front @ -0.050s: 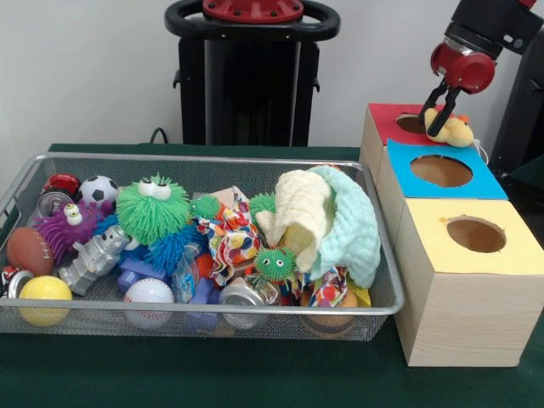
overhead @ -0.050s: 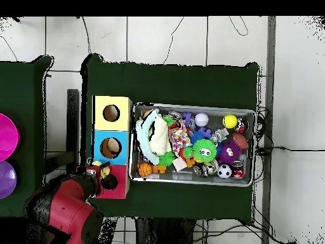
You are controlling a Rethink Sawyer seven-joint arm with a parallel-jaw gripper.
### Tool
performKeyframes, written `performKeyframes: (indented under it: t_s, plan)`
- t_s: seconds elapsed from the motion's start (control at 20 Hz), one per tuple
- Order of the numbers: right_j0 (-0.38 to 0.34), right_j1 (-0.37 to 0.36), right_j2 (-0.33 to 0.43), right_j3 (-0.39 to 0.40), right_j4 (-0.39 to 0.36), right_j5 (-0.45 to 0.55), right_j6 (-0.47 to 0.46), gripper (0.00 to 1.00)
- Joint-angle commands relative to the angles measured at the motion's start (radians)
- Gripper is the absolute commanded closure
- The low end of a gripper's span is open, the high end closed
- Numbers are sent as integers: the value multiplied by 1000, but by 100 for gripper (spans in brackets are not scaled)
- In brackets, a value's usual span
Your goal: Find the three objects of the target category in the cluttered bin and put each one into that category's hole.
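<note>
The tool (front @ -0.050s: 444, 110) hangs over the red-topped box (front @ -0.050s: 393, 119), its dark fingers closed around a yellow plush toy (front @ -0.050s: 454, 129) that sits right at the far rim of that box's hole (front @ -0.050s: 414, 123); in the overhead view the same toy shows just beside the red hole, under the arm. Next along the row from the tool come the blue-topped box (front @ -0.050s: 442, 170) and then the yellow-topped box (front @ -0.050s: 476, 234), both holes looking empty from here. Beyond the boxes, well apart from the tool, the wire bin (front @ -0.050s: 204, 310) on the table (front @ -0.050s: 255, 374) is full of clutter: a green fuzzy creature (front @ -0.050s: 153, 208), a purple one (front @ -0.050s: 64, 225), balls, cans and a pale knitted cloth (front @ -0.050s: 327, 221). Judging by this, one item is about to be dropped in; whether any are already inside the red box cannot be told, and likely more searching of the bin remains.
</note>
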Motion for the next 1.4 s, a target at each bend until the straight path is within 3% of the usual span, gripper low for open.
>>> performKeyframes:
  t_s: [0.05,0.35,0.4,1.05,1.2,1.4]
  plan:
    - [-6,41,75,-88,23,111,327,0]
    - [3,68,43,-112,-10,157,336,0]
    - [9,81,30,-121,-13,163,340,100]
    - [3,77,34,-111,-14,183,311,100]
    - [-22,28,87,-64,8,146,263,100]
    - [-24,6,88,-21,-2,111,220,100]
